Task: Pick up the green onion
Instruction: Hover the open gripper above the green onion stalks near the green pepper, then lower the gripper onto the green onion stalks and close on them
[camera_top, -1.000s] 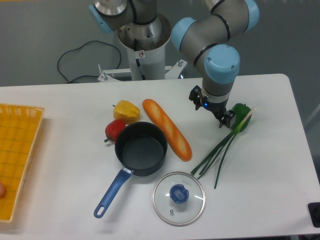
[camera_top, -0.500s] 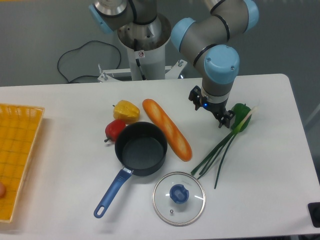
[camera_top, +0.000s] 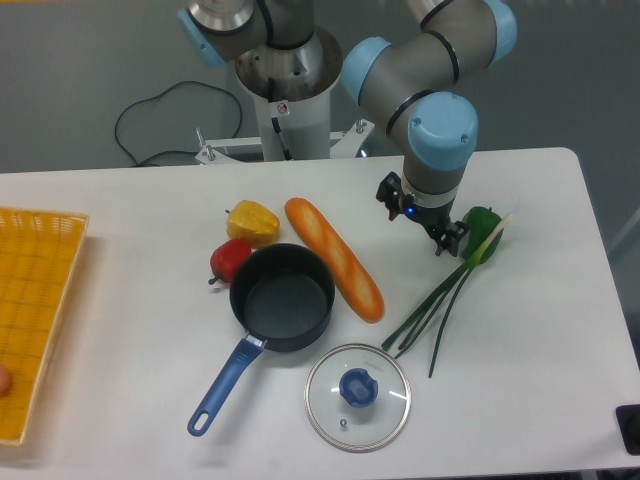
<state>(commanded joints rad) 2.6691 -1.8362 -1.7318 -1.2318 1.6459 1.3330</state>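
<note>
The green onion (camera_top: 440, 303) lies on the white table right of centre. Its dark green stalks splay toward the lower left and its pale stem end (camera_top: 492, 234) rests across a green bell pepper (camera_top: 482, 232). My gripper (camera_top: 424, 218) hangs from the arm just left of the pepper and above the onion's upper part. Its black fingers (camera_top: 448, 238) point down at the table, and they are open. Nothing is seen held.
A bread loaf (camera_top: 334, 258) lies left of the onion. A black pot with a blue handle (camera_top: 282, 298), a glass lid (camera_top: 357, 396), a red pepper (camera_top: 229, 260) and a yellow pepper (camera_top: 252, 222) are nearby. A yellow basket (camera_top: 30, 300) stands at the left edge.
</note>
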